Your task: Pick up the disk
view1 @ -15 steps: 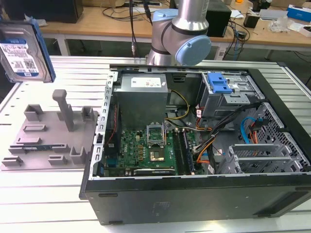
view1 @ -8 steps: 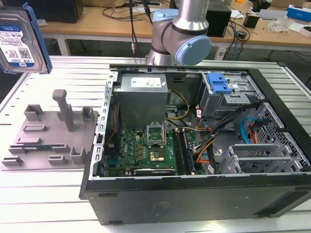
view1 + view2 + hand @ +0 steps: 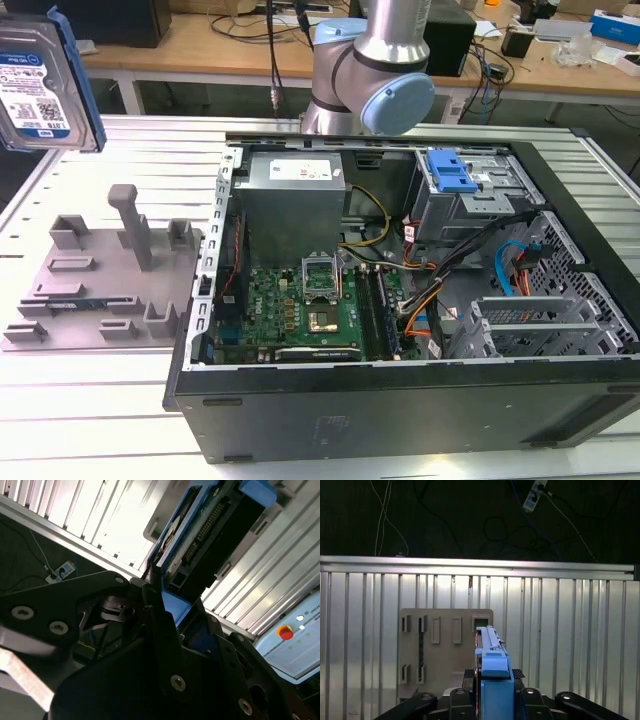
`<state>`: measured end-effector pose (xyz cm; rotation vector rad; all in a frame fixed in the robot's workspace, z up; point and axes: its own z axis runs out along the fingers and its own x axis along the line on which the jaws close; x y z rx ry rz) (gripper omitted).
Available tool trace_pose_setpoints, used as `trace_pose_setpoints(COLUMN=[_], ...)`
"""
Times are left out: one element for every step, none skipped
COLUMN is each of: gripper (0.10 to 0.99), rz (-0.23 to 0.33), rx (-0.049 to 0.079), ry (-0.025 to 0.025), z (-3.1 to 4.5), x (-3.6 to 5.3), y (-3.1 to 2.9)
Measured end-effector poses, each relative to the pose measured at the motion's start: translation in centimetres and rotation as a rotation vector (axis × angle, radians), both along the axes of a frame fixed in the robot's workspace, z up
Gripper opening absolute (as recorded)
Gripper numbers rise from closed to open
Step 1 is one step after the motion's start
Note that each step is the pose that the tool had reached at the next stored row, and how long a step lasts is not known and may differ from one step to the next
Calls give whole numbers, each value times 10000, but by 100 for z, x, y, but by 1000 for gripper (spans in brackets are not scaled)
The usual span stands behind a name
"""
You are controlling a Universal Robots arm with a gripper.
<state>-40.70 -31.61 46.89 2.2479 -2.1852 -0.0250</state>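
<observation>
Clamped edge-on between the gripper (image 3: 492, 700) jaws, the disk (image 3: 492, 662), blue rail outermost, sticking straight out past the fingers (image 3: 167, 630); held in the air above the grey plate (image 3: 445, 650), well clear of its posts; in the exterior view, the disk (image 3: 40, 85) raised high over the plate (image 3: 95, 285), label facing out, well apart from the open case (image 3: 400, 400) beside the plate.
</observation>
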Motion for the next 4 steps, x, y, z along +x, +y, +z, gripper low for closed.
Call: trace_pose_setpoints(gripper=[373, 373, 373, 373], rz=[0, 0, 0, 0], rx=[0, 0, 0, 0], ry=[0, 0, 0, 0], z=[0, 1, 0, 1], x=[0, 0, 0, 0], y=[0, 0, 0, 0])
